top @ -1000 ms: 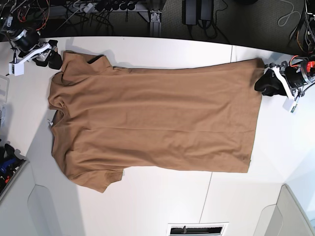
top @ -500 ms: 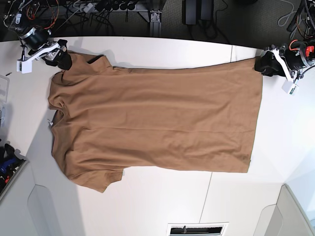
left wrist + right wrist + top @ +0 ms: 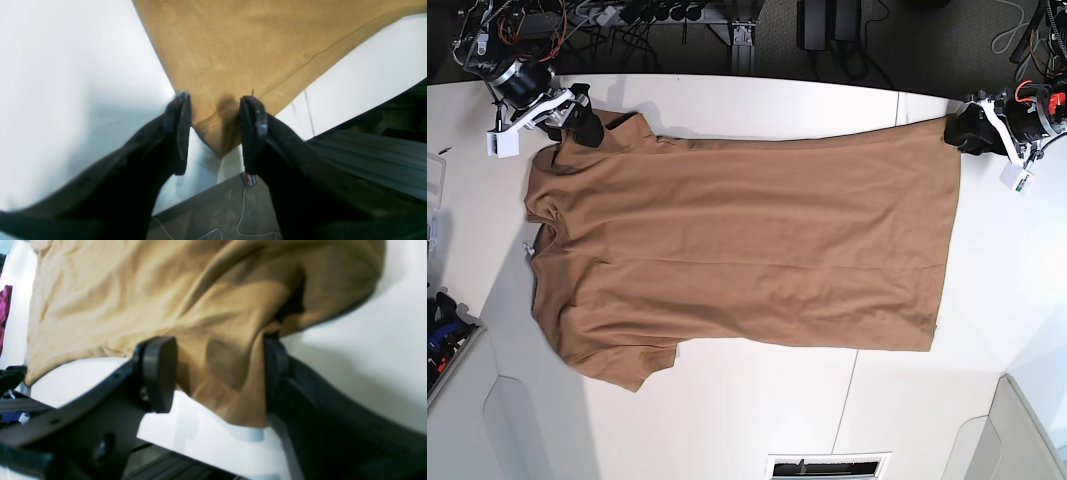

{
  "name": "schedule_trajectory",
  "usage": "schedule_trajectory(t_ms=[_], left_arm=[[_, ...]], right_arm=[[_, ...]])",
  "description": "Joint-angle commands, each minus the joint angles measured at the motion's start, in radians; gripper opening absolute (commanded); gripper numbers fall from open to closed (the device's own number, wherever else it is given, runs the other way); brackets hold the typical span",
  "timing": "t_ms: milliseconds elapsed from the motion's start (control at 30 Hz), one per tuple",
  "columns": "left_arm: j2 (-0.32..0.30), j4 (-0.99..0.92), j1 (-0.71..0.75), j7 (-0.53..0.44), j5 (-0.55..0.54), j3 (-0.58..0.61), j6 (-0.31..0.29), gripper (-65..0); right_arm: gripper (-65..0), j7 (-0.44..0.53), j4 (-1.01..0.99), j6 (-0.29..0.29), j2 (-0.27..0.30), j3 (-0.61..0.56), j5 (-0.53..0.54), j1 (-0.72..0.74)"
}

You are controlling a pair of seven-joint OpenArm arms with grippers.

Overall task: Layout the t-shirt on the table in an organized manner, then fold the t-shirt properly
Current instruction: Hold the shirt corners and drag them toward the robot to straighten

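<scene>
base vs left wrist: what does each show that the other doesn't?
Only base: the whole tan-brown cotton t-shirt spread flat, both sleeves, and the right gripper at the far sleeve. Only left wrist: the shirt's hem corner lying between the left gripper's open black jaws, unclamped. Both: the shirt, the matte white table, and the left gripper at that corner.

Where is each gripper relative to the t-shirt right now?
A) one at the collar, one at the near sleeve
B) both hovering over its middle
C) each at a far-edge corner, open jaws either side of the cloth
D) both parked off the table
C: the left gripper straddles the hem corner of the t-shirt and the right gripper straddles the far sleeve, jaws open.
</scene>
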Motion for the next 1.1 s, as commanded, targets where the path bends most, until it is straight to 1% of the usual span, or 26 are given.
schedule_trajectory(t_ms=[0,33,67,100,200,233,267,300,433,567,667,767,833,900,1000,1067], left_arm=[[-0.019,0.012,0.001,-0.005,-0.006,-0.01,-0.008,-37.9],[-0.019,0.012,0.001,-0.005,-0.006,-0.01,-0.008,-37.9],[-0.019,0.012,0.001,-0.005,-0.006,-0.01,-0.008,-37.9],[-0.019,0.012,0.0,-0.005,-0.006,-0.01,-0.008,-37.9],[-0.019,0.012,0.0,-0.005,-0.006,-0.01,-0.008,-37.9],[-0.019,0.012,0.001,-0.005,-0.006,-0.01,-0.008,-37.9],[-0.019,0.012,0.001,-0.005,-0.006,-0.01,-0.008,-38.3],[-0.019,0.012,0.002,-0.005,-0.006,-0.01,-0.008,-40.2],[-0.019,0.012,0.023,-0.006,-0.011,-0.01,-0.008,-55.3],[-0.019,0.012,0.057,-0.014,-0.041,-0.01,-0.008,-64.9],[-0.019,0.012,0.066,-0.034,-0.043,-0.01,-0.008,-65.0],[-0.02,0.013,0.061,-0.075,-0.043,-0.012,-0.008,-65.0],[-0.02,0.018,0.058,-0.076,-0.044,-0.021,-0.008,-65.0],[-0.02,0.045,0.059,-0.061,-0.043,-0.034,-0.008,-65.0],[-0.021,0.114,0.06,-0.003,-0.043,-0.046,-0.008,-65.0],[-0.022,0.169,0.065,0.011,-0.044,-0.053,-0.008,-65.0]], right_arm=[[-28.6,0.004,0.016,0.006,0.01,-0.001,0.004,0.002],[-29.6,0.008,0.016,0.006,0.01,-0.001,0.004,0.002],[-33.7,0.008,0.016,0.006,0.01,-0.001,0.004,0.002],[-39.1,0.008,0.016,0.006,0.01,-0.001,0.004,0.002],[-57.9,0.008,0.016,0.006,0.01,-0.001,0.004,0.002],[-62.9,0.008,0.016,0.006,0.01,-0.001,0.004,0.002],[-65.0,0.008,0.016,0.006,0.011,-0.001,0.004,0.002],[-65.0,0.008,0.016,0.006,0.011,-0.001,0.004,0.002],[-65.0,0.007,0.016,0.006,0.01,-0.001,0.004,0.002],[-65.0,0.007,0.016,0.006,0.01,-0.001,0.004,0.002],[-65.0,0.007,0.016,0.006,0.01,-0.001,0.005,0.002],[-65.0,-0.002,0.017,0.007,0.011,0.0,0.005,0.001],[-65.0,-0.005,0.024,0.009,0.011,0.006,0.005,0.001],[-65.0,-0.015,0.042,0.015,0.011,0.027,0.005,0.001],[-65.0,-0.027,0.094,0.014,0.011,0.076,0.005,-0.004],[-65.0,-0.031,0.136,0.014,0.011,0.114,0.016,-0.013]])
